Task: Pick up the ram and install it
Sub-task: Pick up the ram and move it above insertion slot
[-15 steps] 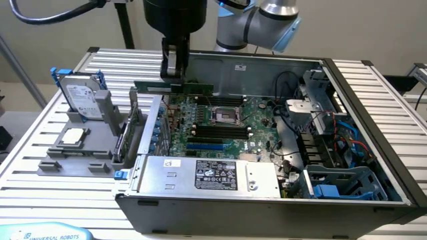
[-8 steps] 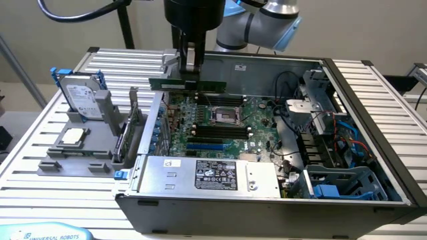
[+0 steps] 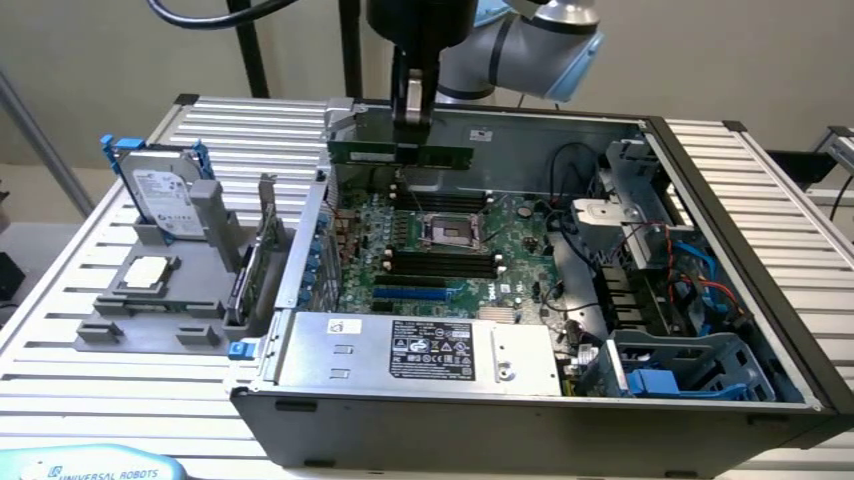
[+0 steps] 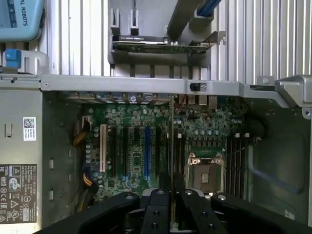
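The claw [image 3: 415,122] is pinched narrow on the top edge of the ram [image 3: 400,155], which hangs level over the far side of the motherboard [image 3: 521,235] inside the open computer case [image 3: 534,420]. Gripped so thinly, the stick could tilt or slip, then jam crooked against a memory slot [image 3: 434,262].

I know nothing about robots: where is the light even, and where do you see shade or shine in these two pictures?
Exterior view: soft, even light; the ram in the tool stands out well against the case's grey back wall; the power supply cover shines mildly. Wrist view: the ribbed table is brightest, the motherboard dimmer.
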